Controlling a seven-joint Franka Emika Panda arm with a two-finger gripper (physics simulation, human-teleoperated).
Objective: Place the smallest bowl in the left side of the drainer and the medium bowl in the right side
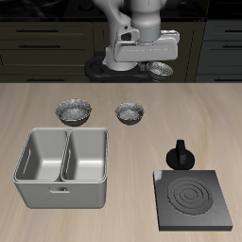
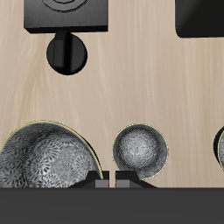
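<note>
The tabletop (image 1: 142,142) lies well below the hand (image 2: 114,181), which I have up high at the back. The drainer (image 1: 62,189) is the biggest thing on it, well forward of the hand and off to one side. Its 2 compartments show bare metal, so neither bowl is placed yet. A black stove plate (image 1: 194,198) sits just as far forward on the other side, with a small black control knob (image 1: 180,156) just behind it.

2 bowls rest on the wood between the hand and the drainer. The largest bowl (image 1: 74,112) is just behind the drainer, and the medium bowl (image 1: 130,113) is beside it, nearer to a spot under the hand.

The smallest bowl (image 1: 161,69) hangs right beside the fingers, clear of the tabletop. In the wrist view the fingertips are pinched almost together where its rim runs in. I read that as the hand clenched on the rim, though the contact itself is hidden.

I judge this bowl to be light, stiff and slick, being thin metal. Pinching the rim with 1 finger inside and 1 outside is the right hold. Held off-centre like this it may swing or slip, so I would carry it slowly to the left side of the drainer and lower it well in before letting go.
</note>
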